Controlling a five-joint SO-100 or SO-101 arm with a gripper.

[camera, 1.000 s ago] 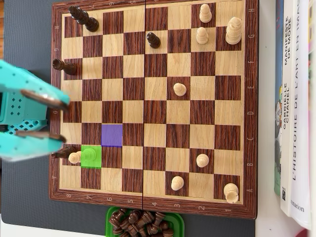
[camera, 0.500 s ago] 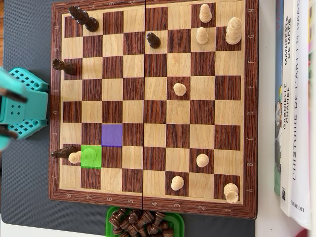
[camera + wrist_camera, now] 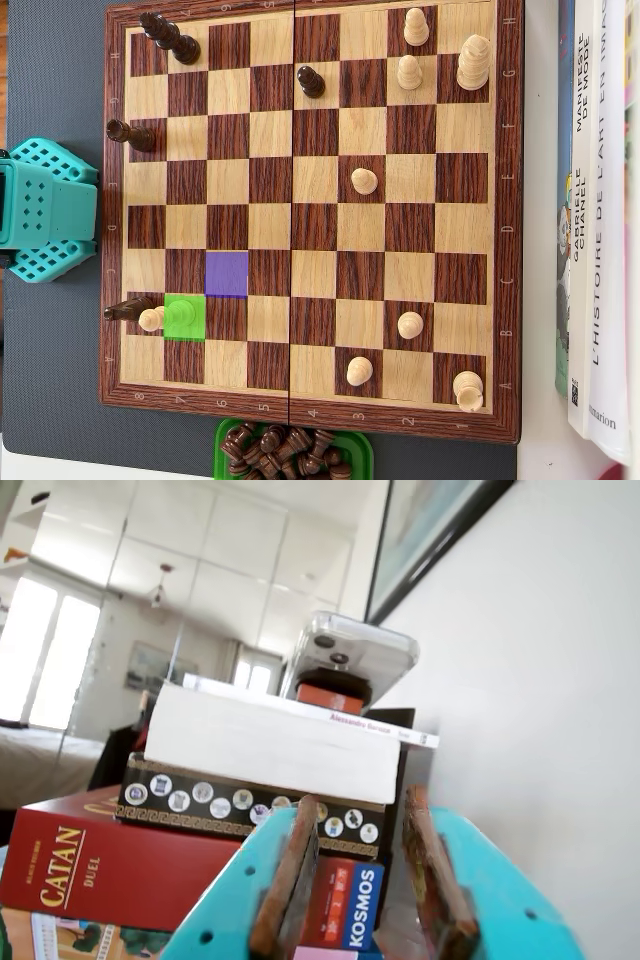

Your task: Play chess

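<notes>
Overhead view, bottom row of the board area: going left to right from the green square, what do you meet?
Light piece on the green square → purple square → light pawn → light pawn → light corner piece → books beside the chessboard.

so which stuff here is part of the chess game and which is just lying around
Part of the game:
- board
- light pieces
- dark pieces
- green square
- purple square
- tray of captured pieces

Just lying around:
- books
- Catan box
- phone
</notes>
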